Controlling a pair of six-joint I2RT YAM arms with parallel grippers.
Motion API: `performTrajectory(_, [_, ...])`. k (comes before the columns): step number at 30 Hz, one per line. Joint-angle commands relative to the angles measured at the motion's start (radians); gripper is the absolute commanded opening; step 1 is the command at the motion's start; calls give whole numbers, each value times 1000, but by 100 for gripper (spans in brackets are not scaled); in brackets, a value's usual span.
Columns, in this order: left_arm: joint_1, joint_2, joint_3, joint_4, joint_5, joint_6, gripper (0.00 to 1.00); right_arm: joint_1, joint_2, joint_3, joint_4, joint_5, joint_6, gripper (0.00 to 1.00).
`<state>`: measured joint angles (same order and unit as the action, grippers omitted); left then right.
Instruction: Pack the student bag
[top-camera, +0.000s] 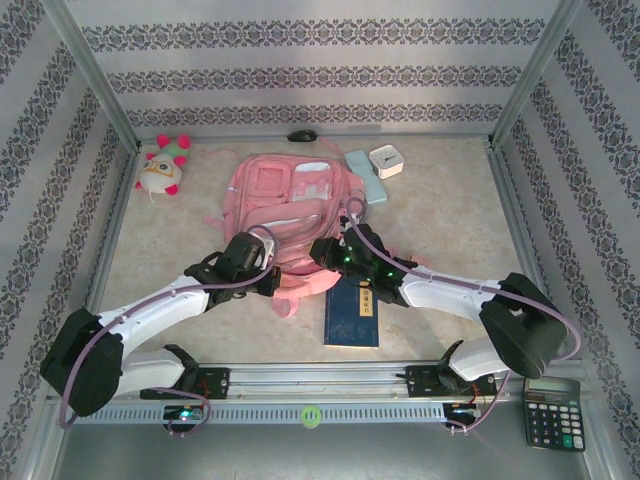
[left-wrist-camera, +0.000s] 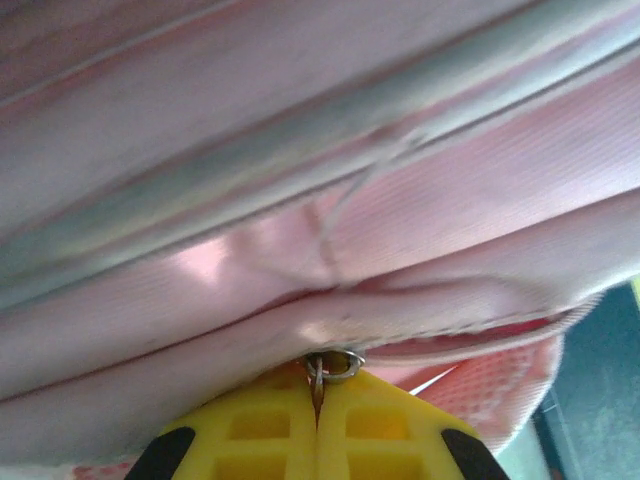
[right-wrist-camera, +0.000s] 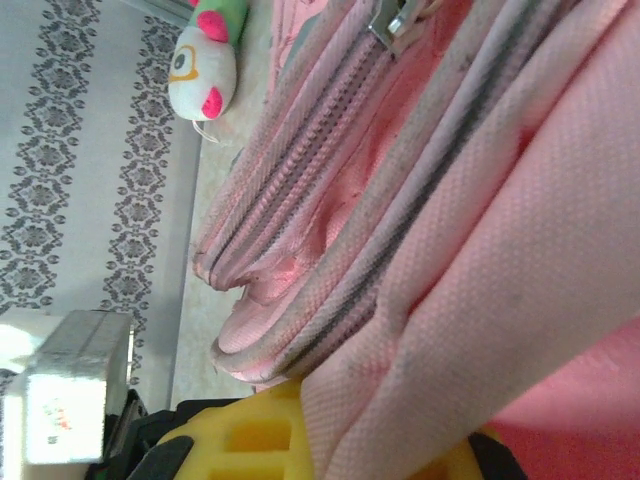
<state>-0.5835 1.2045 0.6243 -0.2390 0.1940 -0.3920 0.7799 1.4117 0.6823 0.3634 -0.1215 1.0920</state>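
The pink student bag (top-camera: 285, 205) lies flat in the middle of the table, front pockets up. My left gripper (top-camera: 268, 282) is at its near left edge, shut on a metal zipper pull ring (left-wrist-camera: 335, 366) pinched between the yellow fingers (left-wrist-camera: 260, 430); pink fabric (left-wrist-camera: 300, 200) looms above them. My right gripper (top-camera: 322, 262) is at the bag's near right edge, shut on a fold of the bag's pink fabric (right-wrist-camera: 440, 330), which runs down between the yellow fingers (right-wrist-camera: 250, 430). A zipper slider (right-wrist-camera: 390, 25) shows higher up. A dark blue book (top-camera: 352, 312) lies just before the bag.
A white-and-pink plush toy (top-camera: 162, 166) sits at the back left. A pale blue case (top-camera: 364, 176) and a small white box (top-camera: 386, 161) stand behind the bag on the right, with a black object (top-camera: 301, 135) at the back wall. A calculator (top-camera: 552, 411) rests at the near right corner.
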Motion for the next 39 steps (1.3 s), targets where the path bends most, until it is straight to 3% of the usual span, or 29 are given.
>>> performTrajectory(1, [41, -24, 15, -109, -109, 48, 0, -18, -66, -8, 13, 4, -36, 0])
performTrajectory(10, [176, -42, 50, -131, -107, 88, 0, -51, -109, -18, -42, -49, -64, 0])
performTrajectory(15, [217, -45, 83, -139, -20, 120, 0, -90, -147, -12, -97, -61, -110, 0])
performTrajectory(16, [218, -49, 82, -126, 22, 120, 0, -93, -152, -4, -120, -63, -136, 5])
performTrajectory(17, [217, -50, 78, -111, 62, 116, 0, -95, -157, 9, -146, -66, -167, 16])
performTrajectory(19, [217, -42, 63, -72, 150, 102, 0, -96, -185, 44, -254, -65, -292, 35])
performTrajectory(26, [220, 8, 22, 48, 320, 57, 0, -93, -358, 104, -558, 162, -879, 58])
performTrajectory(32, [218, 25, 36, 83, 384, 54, 0, -8, -209, 229, -591, 49, -1359, 67])
performTrajectory(35, [218, 35, 37, 103, 416, 40, 0, 28, -68, 295, -584, -10, -1482, 69])
performTrajectory(39, [218, 30, 28, 133, 460, 17, 0, 41, 74, 361, -537, -126, -1531, 71])
